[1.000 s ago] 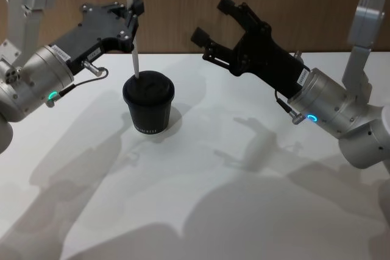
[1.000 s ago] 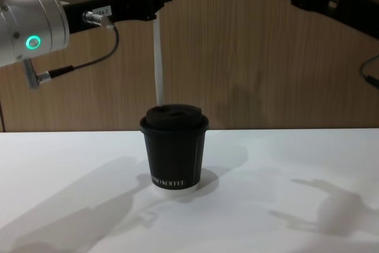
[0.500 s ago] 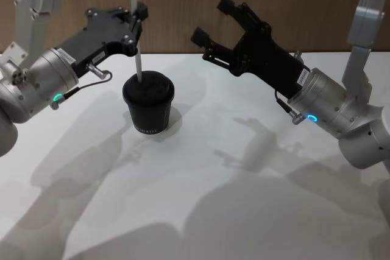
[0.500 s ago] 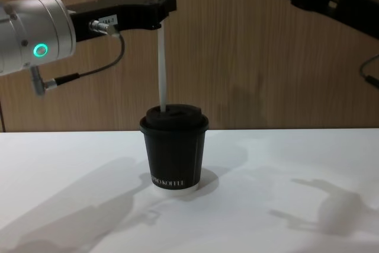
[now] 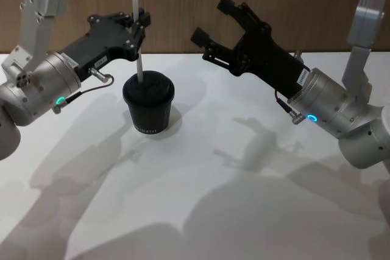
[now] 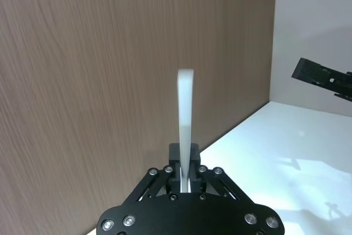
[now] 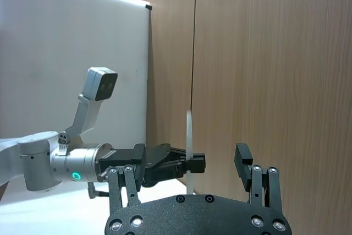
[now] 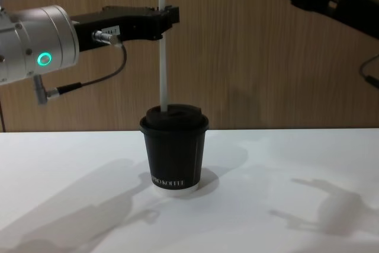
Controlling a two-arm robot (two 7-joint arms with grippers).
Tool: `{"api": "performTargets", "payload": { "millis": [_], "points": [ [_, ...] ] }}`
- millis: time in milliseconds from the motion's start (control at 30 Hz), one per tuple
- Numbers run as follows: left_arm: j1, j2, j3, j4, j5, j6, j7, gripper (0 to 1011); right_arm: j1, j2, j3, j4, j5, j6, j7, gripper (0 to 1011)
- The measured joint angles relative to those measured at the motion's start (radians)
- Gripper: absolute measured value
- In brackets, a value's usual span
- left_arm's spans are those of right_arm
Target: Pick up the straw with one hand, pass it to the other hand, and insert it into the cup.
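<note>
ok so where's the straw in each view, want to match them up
Head view: straw upper left, upright, lower end at the cup lid.
Chest view: straw left of centre, running from the top edge down to the lid.
Left wrist view: straw centre, between the fingers.
Right wrist view: straw centre, farther off.
Shared landmark: the left end effector gripping it.

Bright even light; soft arm shadows on table (image 5: 201, 211); straw (image 6: 185, 125) blurred near wrist.
</note>
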Motion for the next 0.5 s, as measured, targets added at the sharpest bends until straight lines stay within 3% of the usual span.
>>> {"api": "performTargets", "payload": {
  "millis": [267, 367, 500],
  "points": [
    [0.008, -0.008, -0.006, 0.007, 0.0, 0.01, 0.002, 271, 0.0, 0.0, 0.0, 0.0, 0.0, 0.0, 0.0, 1001],
    [0.015, -0.009, -0.011, 0.007, 0.0, 0.013, 0.003, 415, 0.0, 0.0, 0.0, 0.0, 0.0, 0.0, 0.0, 1001],
    [0.026, -0.009, -0.018, 0.002, -0.001, 0.015, 0.006, 530, 0.0, 0.0, 0.0, 0.0, 0.0, 0.0, 0.0, 1001]
  ]
}}
